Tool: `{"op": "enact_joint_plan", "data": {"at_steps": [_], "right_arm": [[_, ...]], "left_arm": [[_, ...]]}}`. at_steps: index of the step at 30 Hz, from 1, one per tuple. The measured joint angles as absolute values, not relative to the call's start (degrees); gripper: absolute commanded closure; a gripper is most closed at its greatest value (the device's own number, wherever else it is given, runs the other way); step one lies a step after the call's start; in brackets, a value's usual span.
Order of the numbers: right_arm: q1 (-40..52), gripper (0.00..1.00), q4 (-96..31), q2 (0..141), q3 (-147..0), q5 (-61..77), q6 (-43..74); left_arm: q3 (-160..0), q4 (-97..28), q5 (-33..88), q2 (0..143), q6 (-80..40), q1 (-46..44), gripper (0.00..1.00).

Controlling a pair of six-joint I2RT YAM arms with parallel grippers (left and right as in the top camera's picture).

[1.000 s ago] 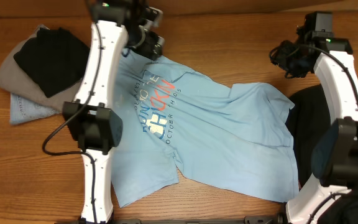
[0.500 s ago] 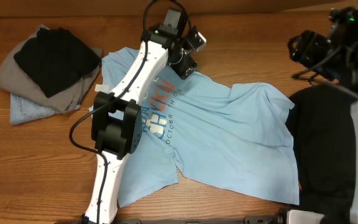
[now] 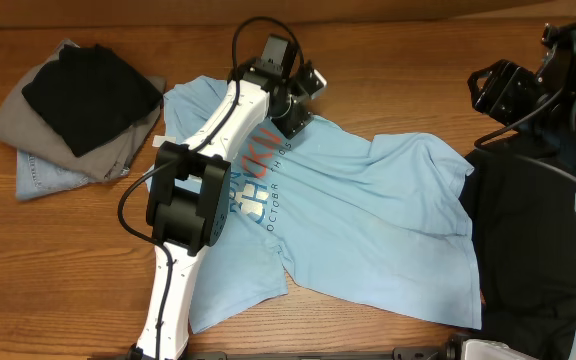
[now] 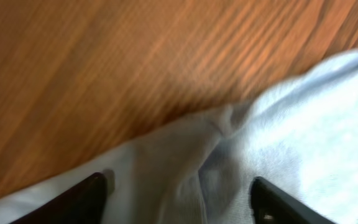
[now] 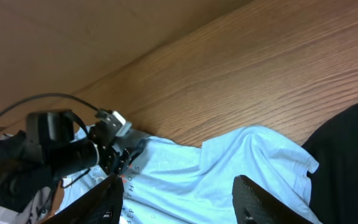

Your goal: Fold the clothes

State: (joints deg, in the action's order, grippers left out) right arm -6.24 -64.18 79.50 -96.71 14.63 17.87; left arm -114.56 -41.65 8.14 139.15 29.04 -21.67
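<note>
The clothes, a light blue T-shirt with white and orange-red lettering, lie spread and wrinkled across the wooden table. My left gripper is at the shirt's far edge, near the lettering. In the left wrist view its jaws stand open, straddling a raised fold of the blue fabric where it meets bare wood. My right gripper hangs above the table's far right, apart from the shirt. In the right wrist view it is open with nothing between its fingers, and the shirt is far below.
A pile of grey, black and pale denim garments sits at the far left. A black garment lies at the right, touching the shirt's right edge. My left arm stretches over the shirt's left half. Bare wood shows behind the shirt.
My left gripper swung right along the shirt's far edge, then settled low over a fold. My right gripper drew away to the right, toward the table's edge.
</note>
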Motion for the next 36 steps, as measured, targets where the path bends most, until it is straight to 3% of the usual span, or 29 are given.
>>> {"op": "enact_joint_plan", "data": {"at_steps": [4,8,9,15,22,24,27,29,30,31,36], "right_arm": [[-6.2,0.41,-64.4,79.5,-96.7,14.6,19.0],[-6.2,0.41,-65.3,79.5,-96.7,14.6,19.7],[-6.2,0.41,-65.6,79.5,-96.7,14.6,19.8],[-6.2,0.41,-66.8,79.5,-96.7,14.6,20.1],[-6.2,0.39,-67.7,79.5,-96.7,14.3,20.4],[-6.2,0.36,-67.8,79.5,-96.7,14.3,20.5],[-6.2,0.34,-67.5,80.0,-96.3,14.0,20.6],[-6.2,0.34,-67.4,81.0,-95.5,13.7,20.6],[-6.2,0.34,-67.3,81.7,-95.0,13.5,20.7],[-6.2,0.34,-67.3,83.4,-94.1,13.5,20.7],[-6.2,0.34,-67.9,90.0,-90.3,13.0,21.3]], "left_arm": [[-112.4,-38.4,8.6,139.1,29.2,-21.6,0.48],[-111.4,-35.1,8.9,139.1,28.5,-21.6,0.92],[-111.1,-34.1,8.9,139.1,28.1,-21.5,0.96],[-110.4,-24.9,4.1,139.1,21.5,-18.8,0.96],[-115.2,-23.9,1.7,139.2,13.1,-10.5,0.95],[-117.5,-24.6,2.4,139.2,11.9,-8.1,0.83],[-120.2,-26.7,3.8,139.2,10.8,-5.6,0.55],[-121.7,-28.7,4.4,139.2,10.2,-5.3,0.21],[-122.3,-29.8,4.7,139.2,9.8,-5.5,0.15],[-123.7,-32.1,5.0,139.2,9.5,-6.0,0.0],[-130.5,-41.8,5.6,139.3,9.3,-7.7,0.0]]}}
